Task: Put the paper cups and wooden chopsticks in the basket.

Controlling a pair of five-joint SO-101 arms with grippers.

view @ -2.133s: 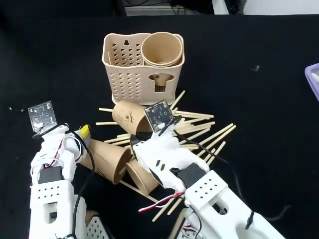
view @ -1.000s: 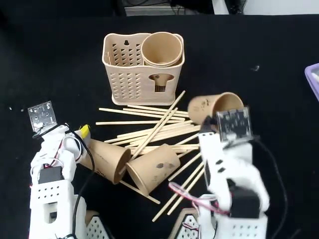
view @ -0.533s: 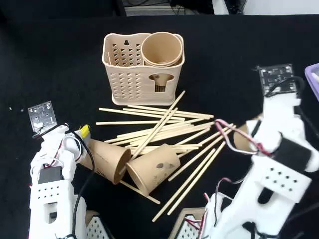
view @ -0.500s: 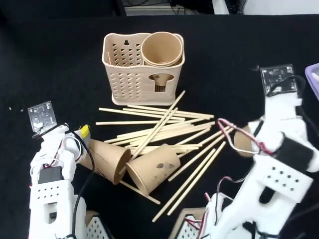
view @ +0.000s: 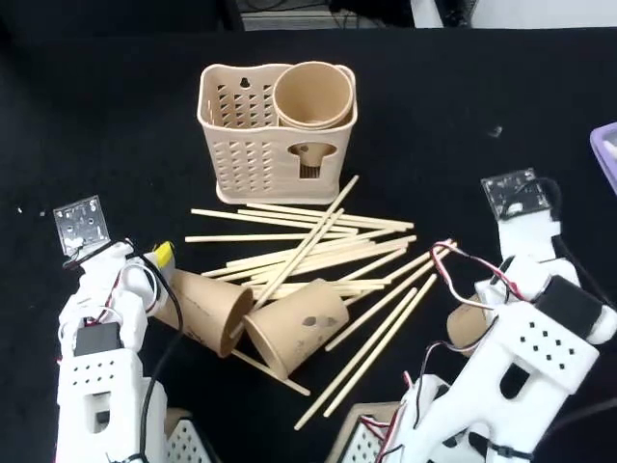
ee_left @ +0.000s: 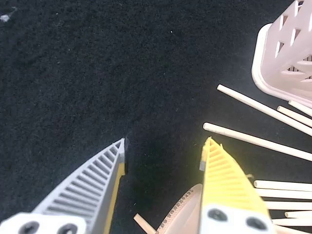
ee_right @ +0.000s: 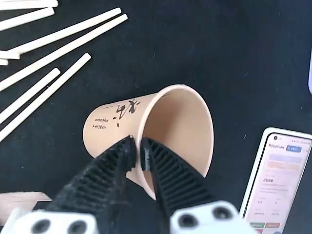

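Bright, even light; shadows barely visible on matte black cloth [view: 482, 77].

The paper cup [ee_right: 170, 117] in the right pincer [ee_right: 137, 146] looks matt. Near it, smooth pale wooden chopsticks [ee_right: 73, 31] lie on fuzzy black cloth [ee_right: 234, 44].

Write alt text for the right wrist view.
The right gripper pinches the rim of a paper cup held on its side above the black table. Loose wooden chopsticks lie nearby, and a phone lies beside the cup.
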